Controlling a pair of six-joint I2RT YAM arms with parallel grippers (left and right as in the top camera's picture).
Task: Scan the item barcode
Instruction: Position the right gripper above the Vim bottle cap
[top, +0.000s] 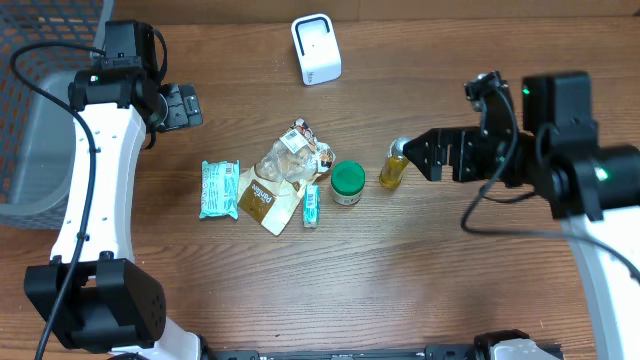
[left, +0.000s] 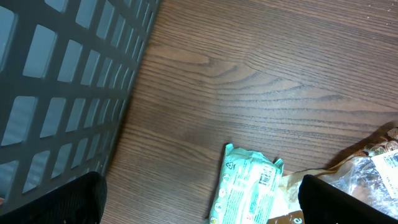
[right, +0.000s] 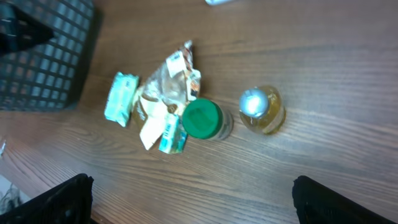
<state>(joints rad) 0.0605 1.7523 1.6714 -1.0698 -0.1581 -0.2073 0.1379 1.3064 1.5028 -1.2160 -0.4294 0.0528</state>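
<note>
Wooden counter (top: 450, 280): brown plank grain carries everything; no room beyond it shows.
Progress: nothing scanned yet, I judge; no item is lifted.
Items: yellow bottle (top: 393, 168), green-lidded jar (top: 347, 182), teal packet (top: 219, 188) and crinkled wrappers (top: 285, 165) cluster mid-counter, well apart from the white scanner (top: 316, 48).
My right claw (top: 418, 158): spread wide, empty, still high above the table, approaching the yellow bottle.
My left claw (top: 182, 105): spread wide, empty, near the grey basket (top: 30, 120).
Left to do: grasp one item, then turn its barcode toward the scanner.
</note>
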